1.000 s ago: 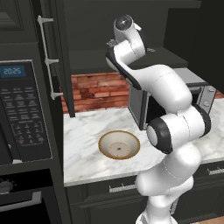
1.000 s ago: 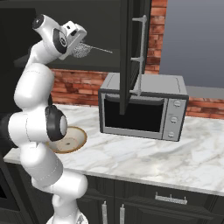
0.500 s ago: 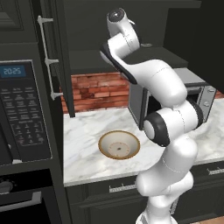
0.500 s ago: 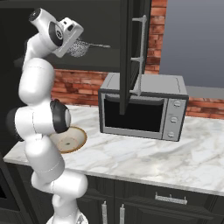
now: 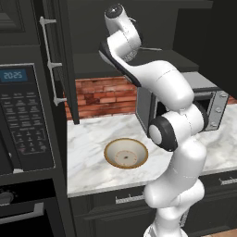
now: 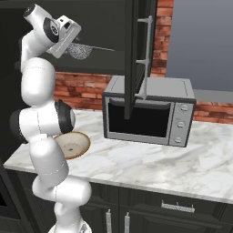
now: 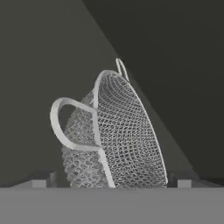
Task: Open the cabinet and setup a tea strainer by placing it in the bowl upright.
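The white marbled surface [image 5: 92,139] runs across the middle of both base views. On it, the bowl [image 5: 126,154] sits just below centre in the left base view, and the microwave [image 6: 148,110] stands at centre of the right base view, well apart from the bowl.

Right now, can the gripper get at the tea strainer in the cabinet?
Probably yes. The cabinet door stands open, and the open gripper is already at the tea strainer, its fingertips on either side of the mesh with nothing between. Whether they touch it, I can't tell.
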